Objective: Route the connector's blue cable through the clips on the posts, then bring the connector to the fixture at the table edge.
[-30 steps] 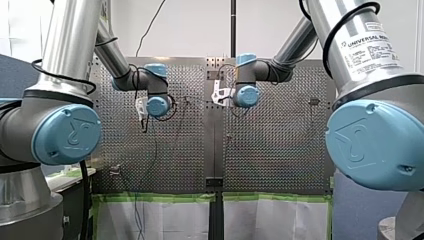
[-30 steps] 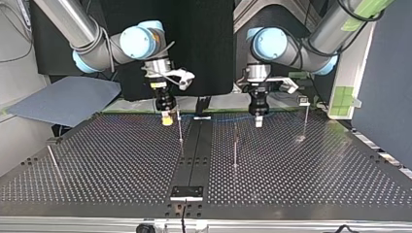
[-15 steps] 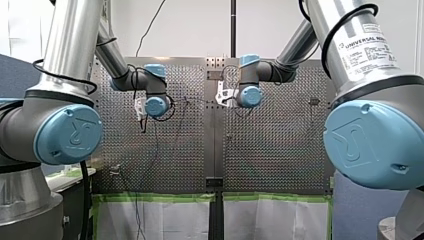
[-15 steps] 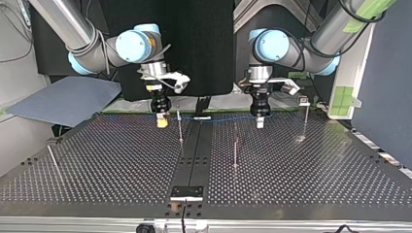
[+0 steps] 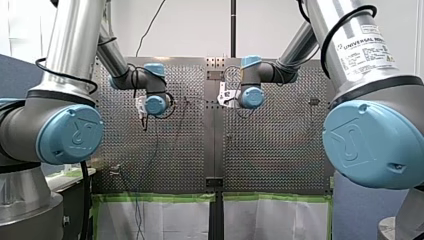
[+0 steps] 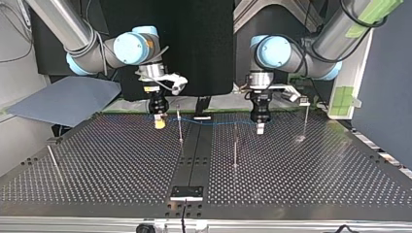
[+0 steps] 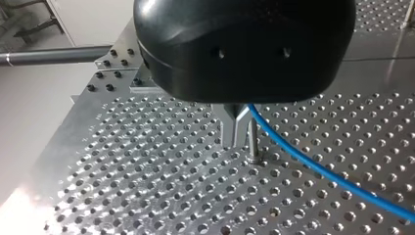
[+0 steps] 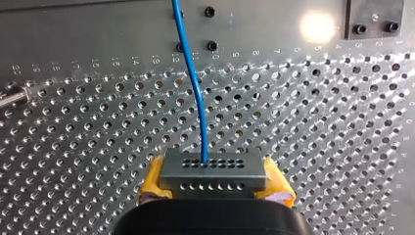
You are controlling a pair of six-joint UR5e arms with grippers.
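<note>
1. Nearest in the top view, the small dark plate fixture (image 6: 186,192) at the edge of the perforated metal table (image 6: 301,194) stands bare. The connector is well apart from it, so that last step is not yet begun.
2. Midway back, one thin metal post (image 6: 235,150) has no cable at it. Its clip is too small to make out.
3. Farther off, the thin blue cable (image 6: 214,123) now runs as a drawn line between both grippers, lower in the view than a second ago. It crosses a second thin metal post (image 6: 179,127); we cannot tell whether it sits in a clip.
4. Our right gripper (image 8: 215,182) clamps the grey metal connector block (image 8: 214,169) between its yellow pads (image 8: 153,179). It has slid toward the view's left, away from that post, and we judge this pull tightened the line.
5. Our left gripper (image 7: 235,142) has its fingers drawn narrow, with the cable leaving right beside them, so it seems to pinch the cable. It has dropped slightly.
6. We judge the cable is being lined up for the first clip.
</note>
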